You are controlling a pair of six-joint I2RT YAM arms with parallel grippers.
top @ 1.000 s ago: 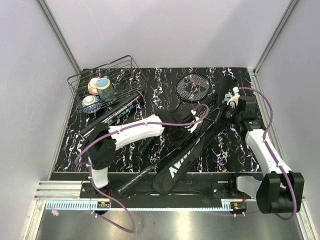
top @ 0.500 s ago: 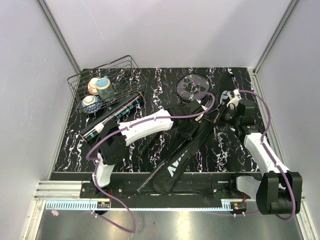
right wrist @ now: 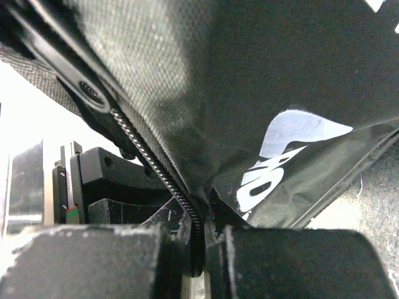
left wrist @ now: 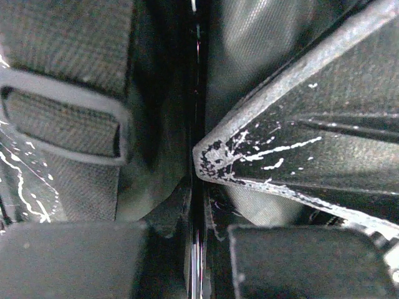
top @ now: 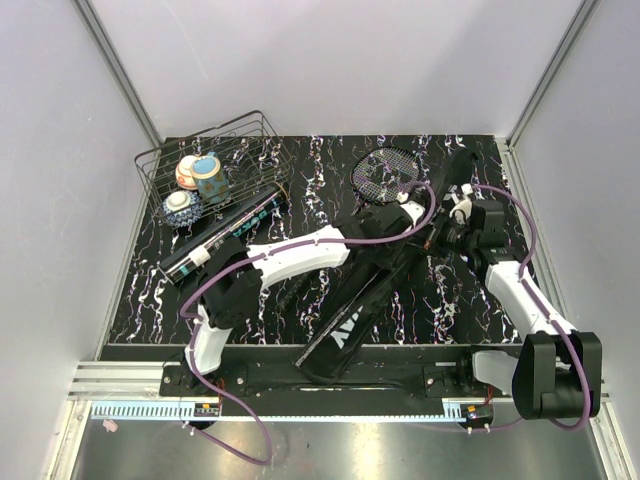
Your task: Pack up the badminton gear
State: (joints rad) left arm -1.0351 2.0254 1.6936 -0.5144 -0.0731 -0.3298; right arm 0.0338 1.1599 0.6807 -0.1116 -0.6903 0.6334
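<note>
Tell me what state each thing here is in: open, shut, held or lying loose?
bag: lying flat, zip open, one edge pinched
racket: head inside the bag, handle sticking out
tube: lying loose, untouched
basket: upright, holding two bowls and a mug
left tool: shut on the thin edge of the bag
right tool: shut on the bag
</note>
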